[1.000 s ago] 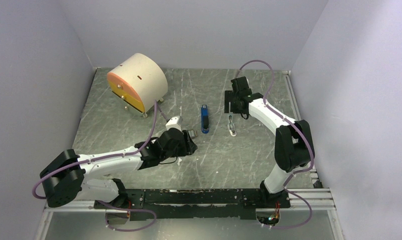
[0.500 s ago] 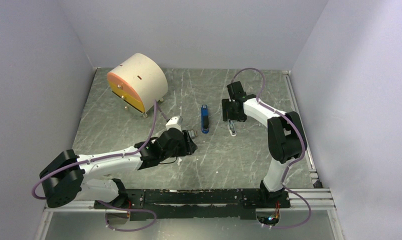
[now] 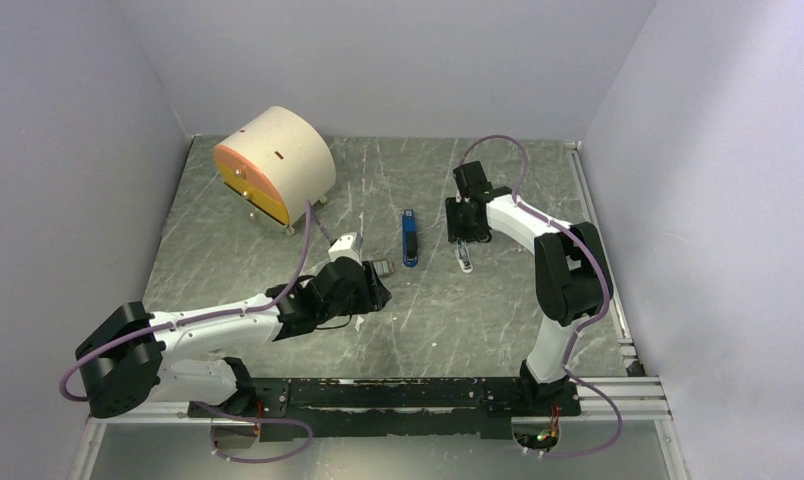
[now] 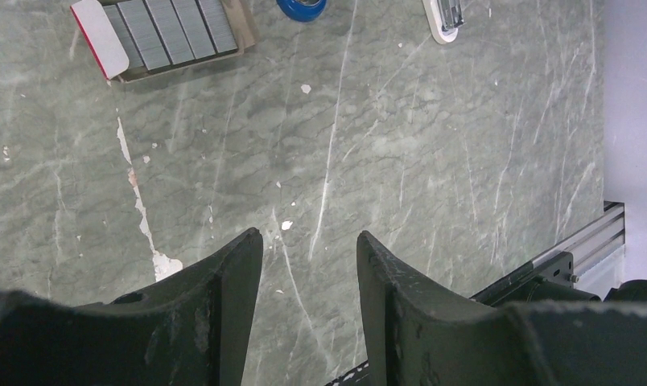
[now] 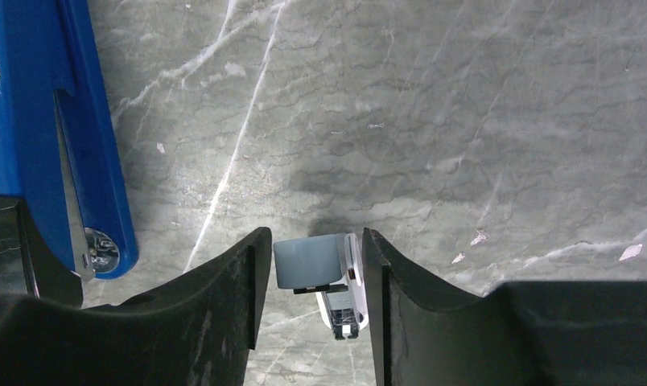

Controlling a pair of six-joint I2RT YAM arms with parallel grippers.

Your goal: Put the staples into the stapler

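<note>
The blue stapler (image 3: pixel 409 238) lies lengthwise mid-table; its end (image 5: pixel 55 121) fills the left of the right wrist view. The staples (image 4: pixel 171 30) are grey strips side by side in an open red-and-white box (image 4: pixel 97 36), ahead and left of my left gripper (image 4: pixel 310 241). That gripper hangs open over bare table with nothing between its fingers. My right gripper (image 5: pixel 316 237) is down at the end of a light-blue and white oblong piece (image 5: pixel 308 264). Its jaws stand close on both sides of the piece, with a thin gap on the blue side.
A cream drum with an orange face (image 3: pixel 273 165) stands at the back left. The oblong piece (image 3: pixel 465 260) lies just right of the stapler. Grey walls close in the table on three sides. A black rail (image 3: pixel 408 392) runs along the near edge.
My right arm has swung in and lowered over the oblong piece, and its jaws have narrowed around it. The left arm has barely moved.
</note>
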